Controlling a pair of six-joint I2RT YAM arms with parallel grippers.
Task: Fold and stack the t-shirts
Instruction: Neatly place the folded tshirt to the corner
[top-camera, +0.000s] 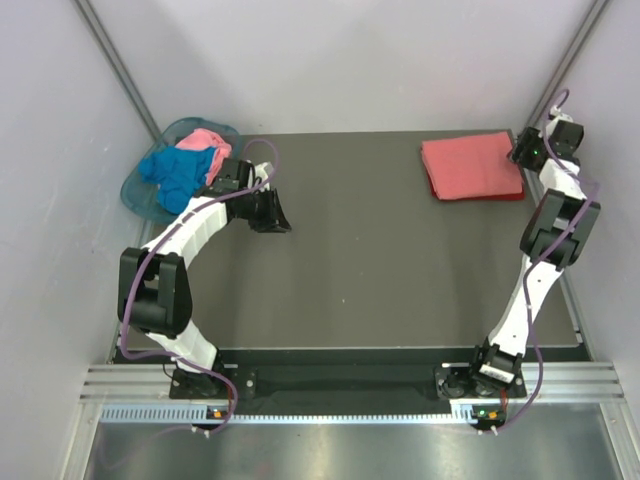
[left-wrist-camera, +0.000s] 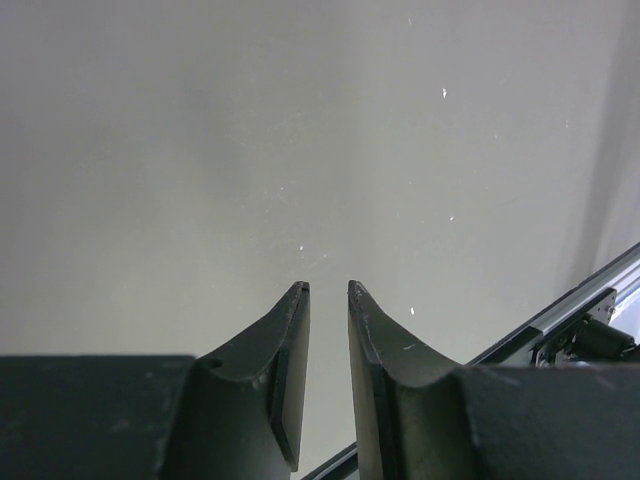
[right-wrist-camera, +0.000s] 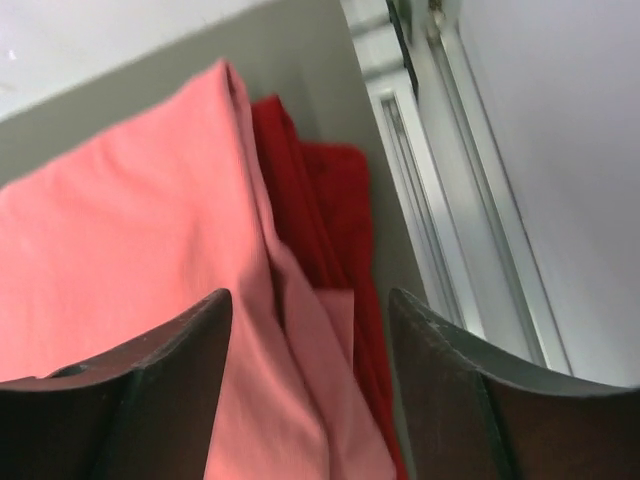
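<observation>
About halfway, judging by the table (top-camera: 380, 270): 2 of 4 folded and stacked at its far right corner, salmon-coral t-shirt (top-camera: 470, 167) on top of dark red t-shirt (right-wrist-camera: 330, 200). Left to do: bright blue t-shirt (top-camera: 175, 172) and light pink t-shirt (top-camera: 205, 140), crumpled in the teal basket (top-camera: 135, 190) at far left. Right gripper (right-wrist-camera: 308, 300) spread wide over the stack's edge, grasping nothing. Left gripper (left-wrist-camera: 328, 290) slightly parted, empty, near the basket.

Salmon-coral t-shirt (top-camera: 470, 165): plain, no print. Dark red t-shirt (right-wrist-camera: 335, 195): plain. Bright blue t-shirt (top-camera: 175, 175): plain. Light pink t-shirt (top-camera: 203, 139): plain. Basket (top-camera: 131, 190): translucent teal. Worktop (top-camera: 380, 270): uniform dark grey. Arms (top-camera: 195, 225): white links, black joints and jaws. Cables (top-camera: 262, 146): purple.
</observation>
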